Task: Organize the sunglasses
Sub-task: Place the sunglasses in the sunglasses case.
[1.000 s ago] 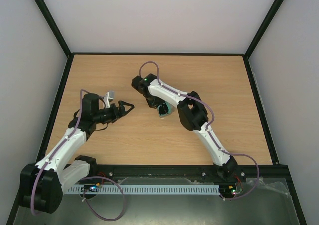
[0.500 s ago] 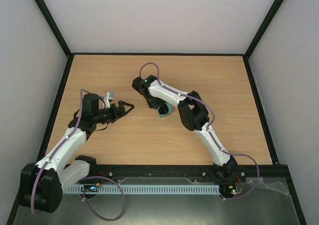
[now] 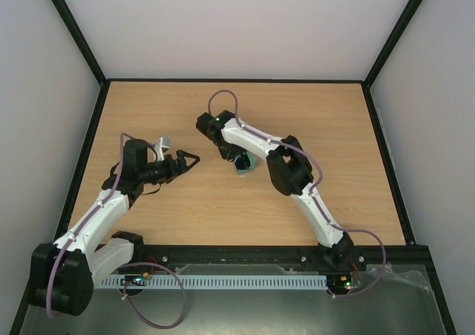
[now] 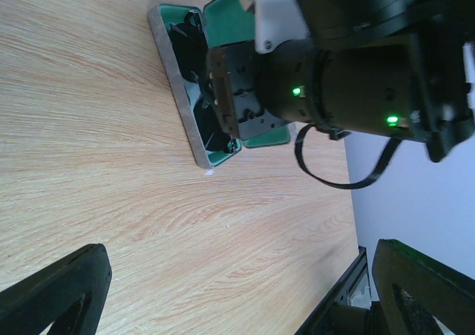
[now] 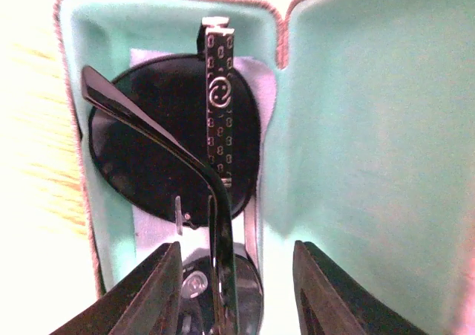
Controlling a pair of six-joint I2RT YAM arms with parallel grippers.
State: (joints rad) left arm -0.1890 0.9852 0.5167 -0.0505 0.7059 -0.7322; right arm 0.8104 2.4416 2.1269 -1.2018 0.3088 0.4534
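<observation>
The sunglasses [image 5: 174, 134] already lie folded inside the open case [image 4: 172, 75], on a pale cloth [image 5: 263, 75], near the middle of the counter [image 3: 185, 201]. The right claw [image 5: 236, 261] hovers just above them, released, with one temple between its fingers but not pressed. The left claw [image 4: 241, 261] is also released and holds nothing, well apart to the left. I judge most is done; what is left is to draw the right arm back
</observation>
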